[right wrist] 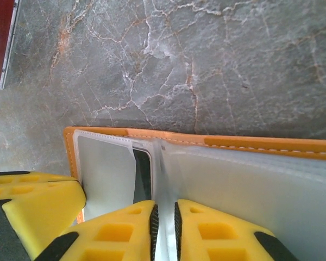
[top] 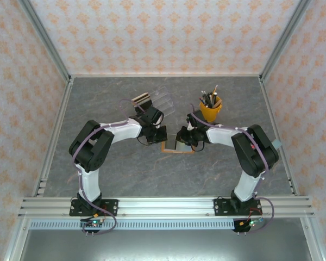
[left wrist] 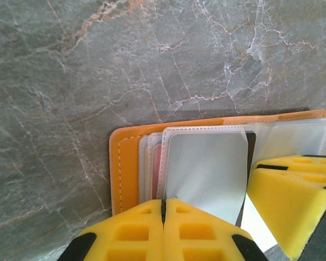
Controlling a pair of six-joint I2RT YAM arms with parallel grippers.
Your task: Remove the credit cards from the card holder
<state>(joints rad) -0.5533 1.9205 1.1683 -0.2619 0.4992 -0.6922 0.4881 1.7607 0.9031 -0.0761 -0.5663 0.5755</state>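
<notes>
The orange card holder point(top: 174, 150) lies open on the table between both arms, its clear sleeves fanned out point(left wrist: 125, 168) point(right wrist: 250, 142). A dark card point(right wrist: 143, 174) sits in one sleeve, and a pink card point(left wrist: 156, 168) shows in the stacked sleeves at the left. My left gripper point(top: 161, 134) point(left wrist: 164, 202) is shut, pinching the near edge of a clear sleeve point(left wrist: 206, 168). My right gripper point(top: 185, 137) point(right wrist: 165, 209) stands slightly open, with an upright clear sleeve point(right wrist: 168, 174) in the narrow gap between its pads. Each wrist view also shows the other arm's yellow fingers point(left wrist: 293, 196) point(right wrist: 32, 201).
A clear tray point(top: 162, 100) with a striped item lies at the back, behind the left gripper. A yellow cup of pens point(top: 210, 109) stands behind the right gripper. A dark red flat item point(right wrist: 0, 43) lies at the right wrist view's upper left edge.
</notes>
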